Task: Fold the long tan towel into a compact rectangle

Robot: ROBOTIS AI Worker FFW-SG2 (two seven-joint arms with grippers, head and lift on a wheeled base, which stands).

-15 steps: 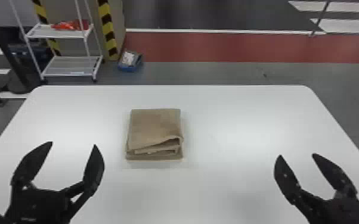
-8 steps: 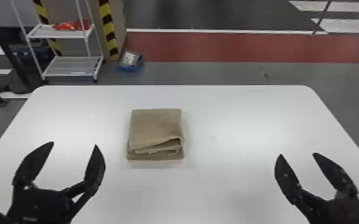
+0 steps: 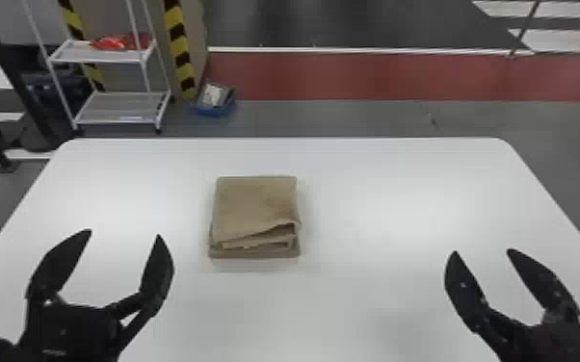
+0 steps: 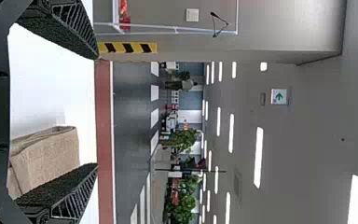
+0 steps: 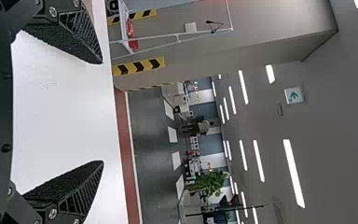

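Note:
The tan towel [image 3: 255, 204] lies on the white table, left of centre, as a folded, nearly square stack; its near edge shows uneven layers, the top one slanting up toward the right. Left of it and closer to the front, my left gripper [image 3: 125, 232] stands open and empty. My right gripper [image 3: 481, 251] is open too, at the front right, well away from the towel. In the left wrist view, the towel [image 4: 51, 156] is beyond the open left gripper [image 4: 98, 111], partly behind one finger. The right wrist view has the right gripper [image 5: 103, 112] with nothing between its fingers.
The white table [image 3: 400, 192] carries the towel. Past its far edge stand a white wire shelf [image 3: 120, 108], a striped yellow-black post [image 3: 178, 48] and a blue bin [image 3: 215, 101] on the floor.

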